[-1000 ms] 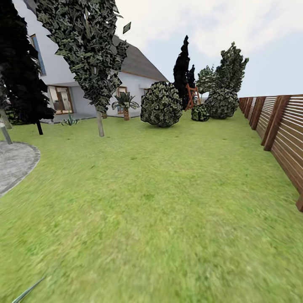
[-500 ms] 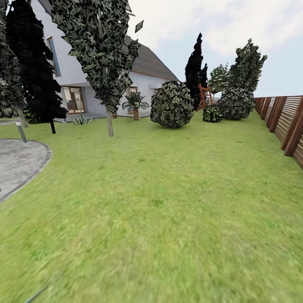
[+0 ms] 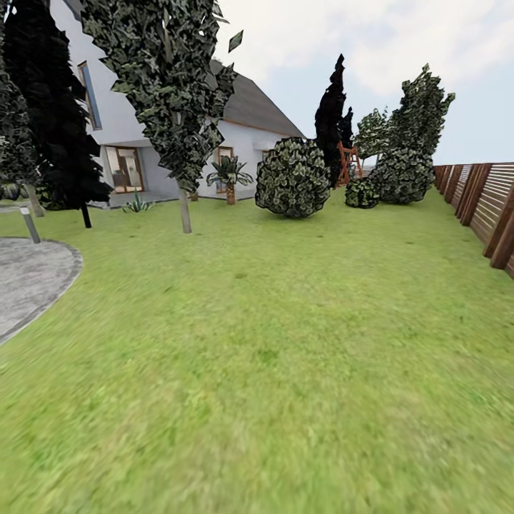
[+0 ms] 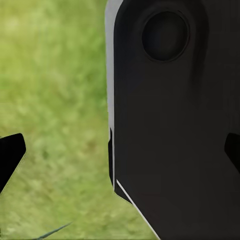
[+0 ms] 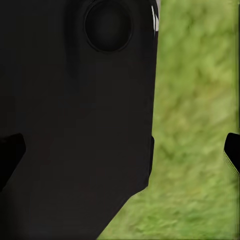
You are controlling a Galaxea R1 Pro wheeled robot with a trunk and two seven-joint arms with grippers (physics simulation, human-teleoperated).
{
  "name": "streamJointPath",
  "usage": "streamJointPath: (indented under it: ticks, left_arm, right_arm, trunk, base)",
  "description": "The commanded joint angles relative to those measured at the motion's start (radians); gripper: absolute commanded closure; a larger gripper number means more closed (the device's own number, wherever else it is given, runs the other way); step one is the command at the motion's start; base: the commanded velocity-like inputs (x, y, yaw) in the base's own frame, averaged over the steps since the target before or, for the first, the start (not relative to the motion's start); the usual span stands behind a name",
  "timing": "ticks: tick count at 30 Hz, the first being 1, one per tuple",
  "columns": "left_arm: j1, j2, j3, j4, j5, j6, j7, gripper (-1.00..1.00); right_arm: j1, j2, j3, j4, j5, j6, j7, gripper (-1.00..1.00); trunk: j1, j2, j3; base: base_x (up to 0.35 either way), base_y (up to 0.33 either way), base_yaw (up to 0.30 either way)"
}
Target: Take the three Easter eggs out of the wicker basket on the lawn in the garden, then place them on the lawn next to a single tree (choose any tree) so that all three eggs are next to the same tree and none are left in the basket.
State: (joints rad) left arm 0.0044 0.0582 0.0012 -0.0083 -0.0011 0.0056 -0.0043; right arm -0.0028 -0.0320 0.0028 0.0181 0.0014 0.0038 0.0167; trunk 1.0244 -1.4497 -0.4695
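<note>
- Lawn (image 3: pixel 285 343) lies wide open ahead; fence (image 3: pixel 485 203) bounds one edge, paving (image 3: pixel 28 282) the other.
- Tree (image 3: pixel 185 207) beyond.
- Both grippers' fingers (image 4: pixel 10 155) (image 5: pixel 232 150) spread apart, empty, grass between.
- View barely shifted since before.

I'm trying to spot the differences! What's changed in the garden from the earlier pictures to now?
Only the camera moved: the head view swung left over the last second, so the whole scene slid right. The fence now shows less, the paved patch more, and the tree and round bush sit further right. Nothing in the garden itself moved. The lawn looks the same, and nothing was picked up or let go.
</note>
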Motion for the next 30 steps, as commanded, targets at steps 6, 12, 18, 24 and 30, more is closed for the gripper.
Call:
streamJointPath:
  ticks: [6, 12, 18, 24, 30]
  left_arm:
    - [0.0, 0.0, 0.0, -0.001, 0.0, 0.001, -0.001, -1.0]
    - [0.0, 0.0, 0.0, -0.001, 0.0, 0.001, 0.0, -1.0]
    - [0.0, 0.0, -0.001, -0.001, 0.0, 0.001, -0.001, -1.0]
    - [0.0, 0.0, -0.001, -0.001, 0.0, 0.001, -0.001, -1.0]
    - [0.0, 0.0, 0.0, -0.001, 0.0, 0.001, -0.001, -1.0]
  right_arm:
    - [0.0, 0.0, 0.0, 0.0, 0.0, 0.001, 0.002, -1.0]
    - [0.0, 0.0, 0.0, 0.0, 0.0, 0.001, 0.002, -1.0]
    - [0.0, 0.0, 0.0, 0.0, 0.0, 0.001, 0.002, -1.0]
    - [0.0, 0.0, 0.0, 0.0, 0.0, 0.001, 0.002, -1.0]
    - [-0.001, 0.0, 0.0, 0.0, 0.0, 0.001, 0.002, -1.0]
  trunk:
    - [0.001, 0.0, -0.001]
    - [0.001, 0.0, -0.001]
    - [0.001, 0.0, -0.001]
    - [0.001, 0.0, -0.001]
    - [0.001, 0.0, -0.001]
  base:
    - [0.333, 0.0, 0.0]
    - [0.333, 0.0, 0.0]
    - [0.333, 0.0, 0.0]
    - [0.333, 0.0, 0.0]
    - [0.333, 0.0, 0.0]
